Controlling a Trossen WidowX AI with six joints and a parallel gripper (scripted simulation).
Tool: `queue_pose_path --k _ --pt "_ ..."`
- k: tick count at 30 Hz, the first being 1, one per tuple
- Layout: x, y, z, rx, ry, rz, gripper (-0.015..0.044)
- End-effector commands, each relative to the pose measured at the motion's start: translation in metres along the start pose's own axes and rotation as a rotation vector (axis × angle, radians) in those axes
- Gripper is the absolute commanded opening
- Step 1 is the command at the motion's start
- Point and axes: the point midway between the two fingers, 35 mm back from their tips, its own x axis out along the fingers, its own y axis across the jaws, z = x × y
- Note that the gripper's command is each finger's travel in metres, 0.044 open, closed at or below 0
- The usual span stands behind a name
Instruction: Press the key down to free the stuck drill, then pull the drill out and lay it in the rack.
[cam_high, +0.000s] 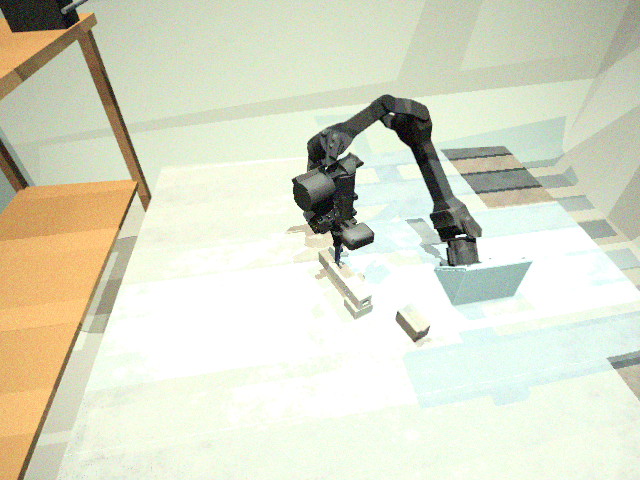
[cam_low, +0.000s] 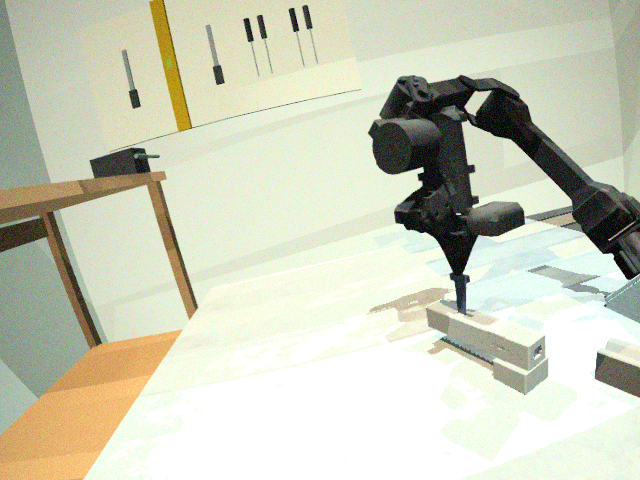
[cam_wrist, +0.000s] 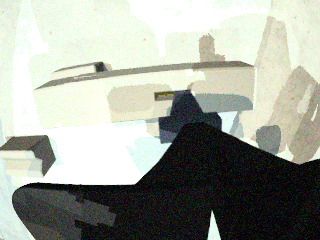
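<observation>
A dark blue key (cam_high: 338, 255) (cam_low: 461, 299) (cam_wrist: 186, 106) stands upright in the top of a long beige block (cam_high: 343, 281) (cam_low: 488, 330) (cam_wrist: 75, 105), its shank well above the block. My gripper (cam_high: 336, 233) (cam_low: 458, 273) (cam_wrist: 194, 131) is shut and empty, pointing down with its tips at the key's head; they appear to touch. A small slot (cam_wrist: 164, 95) shows on the block's top, and a dark hole (cam_low: 537, 351) in its end face. The drill cannot be made out clearly. A small block (cam_high: 412, 322) (cam_low: 617, 367) (cam_wrist: 27, 152), possibly the rack, lies beside the long block.
A teal angled panel (cam_high: 483, 283) stands in front of the arm's base. A wooden shelf unit (cam_high: 67, 217) (cam_low: 103, 382) stands along the left edge of the table, with a black box (cam_high: 38, 15) (cam_low: 119, 163) on top. Tools hang on the back wall.
</observation>
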Motion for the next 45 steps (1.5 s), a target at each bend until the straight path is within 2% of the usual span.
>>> queue_pose_path --k 1,45 --pt "0.004 0.0 -0.001 -0.006 0.007 -0.003 0.0" --pt "0.017 -0.001 -0.003 -0.006 0.007 -0.003 0.0"
